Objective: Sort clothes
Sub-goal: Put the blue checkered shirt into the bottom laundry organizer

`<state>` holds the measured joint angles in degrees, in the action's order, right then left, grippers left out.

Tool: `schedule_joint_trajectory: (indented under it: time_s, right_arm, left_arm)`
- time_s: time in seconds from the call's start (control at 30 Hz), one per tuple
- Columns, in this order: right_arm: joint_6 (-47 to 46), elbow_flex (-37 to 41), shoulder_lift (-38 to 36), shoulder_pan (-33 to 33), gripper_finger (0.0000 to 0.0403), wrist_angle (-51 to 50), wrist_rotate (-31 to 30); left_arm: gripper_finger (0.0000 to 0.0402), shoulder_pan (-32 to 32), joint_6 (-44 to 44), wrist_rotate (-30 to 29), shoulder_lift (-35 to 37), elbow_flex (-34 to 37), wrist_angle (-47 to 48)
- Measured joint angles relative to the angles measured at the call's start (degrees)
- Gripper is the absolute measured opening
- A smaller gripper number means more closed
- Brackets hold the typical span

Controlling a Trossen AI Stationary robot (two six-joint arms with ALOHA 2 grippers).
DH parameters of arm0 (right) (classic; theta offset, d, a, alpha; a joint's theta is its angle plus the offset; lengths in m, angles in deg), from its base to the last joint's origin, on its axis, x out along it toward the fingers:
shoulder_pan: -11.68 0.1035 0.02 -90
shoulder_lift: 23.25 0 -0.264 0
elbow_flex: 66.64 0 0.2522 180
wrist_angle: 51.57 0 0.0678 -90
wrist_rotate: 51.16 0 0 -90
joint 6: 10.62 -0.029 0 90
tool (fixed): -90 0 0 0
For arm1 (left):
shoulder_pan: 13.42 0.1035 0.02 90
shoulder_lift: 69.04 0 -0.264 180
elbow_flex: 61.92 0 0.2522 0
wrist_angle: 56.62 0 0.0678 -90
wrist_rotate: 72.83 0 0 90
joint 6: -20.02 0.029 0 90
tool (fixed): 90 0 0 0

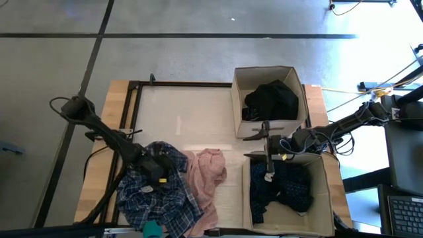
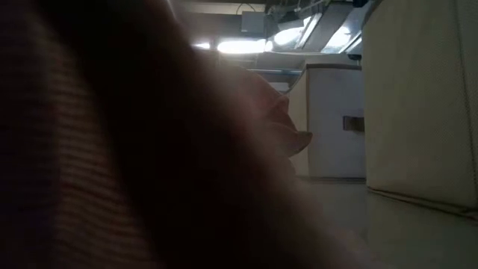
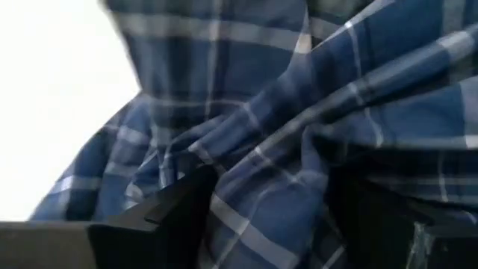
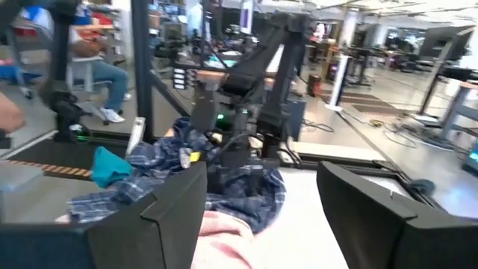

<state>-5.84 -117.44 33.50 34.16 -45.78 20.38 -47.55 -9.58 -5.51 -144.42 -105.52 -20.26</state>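
Observation:
The blue-white plaid garment [image 1: 155, 198] lies crumpled at the table's near left. My left gripper [image 1: 157, 170] is open and down in its far part; plaid cloth [image 3: 299, 112] fills the left wrist view. The pink garment [image 1: 206, 175] lies beside the plaid, toward the table's middle. A small teal piece [image 1: 153, 229] lies at the near edge. A black garment [image 1: 272, 99] lies in the far box and a navy one [image 1: 284, 188] in the near box. My right gripper [image 1: 254, 145] is open and empty above the wall between the two boxes. My left gripper comes at the plaid garment from above, slanting down. Its two open fingers [image 3: 175, 217] stand in the cloth, with a bunched fold [image 3: 276, 187] between them. The garment lies slack on the table. I cannot tell how many layers lie between the fingers.
Two beige cardboard boxes, the far one [image 1: 236, 99] and the near one [image 1: 327, 192], stand at the table's right. The pink cloth [image 2: 149, 149] blocks most of the low view. Bare tabletop [image 1: 185, 112] lies at the far left and middle.

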Motion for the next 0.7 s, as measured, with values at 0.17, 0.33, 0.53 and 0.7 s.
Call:
schedule_joint_trajectory:
  time_s: [0.17, 0.33, 0.53, 0.7]
  right_arm:
    - [0.00, 0.00, 0.27, -0.02, 0.0255, 0.11, -3.25]
    - [0.00, -0.02, 0.27, 0.00, 0.0255, 0.07, -3.51]
    - [0.00, -0.02, 0.27, 0.00, 0.0255, 0.00, -3.53]
    - [0.00, -0.02, 0.27, 0.00, 0.0255, -0.01, -3.55]
  left_arm:
    - [0.0208, 0.97, 2.81, 2.03, -5.23, 0.27, -3.65]
    - [0.0112, 1.51, 3.04, 2.32, -7.05, 0.06, -4.21]
    - [0.0012, 1.57, 5.37, 2.36, -3.18, -3.93, 5.06]
    - [0.0023, 1.60, 6.29, 1.49, 1.42, -12.00, 14.90]
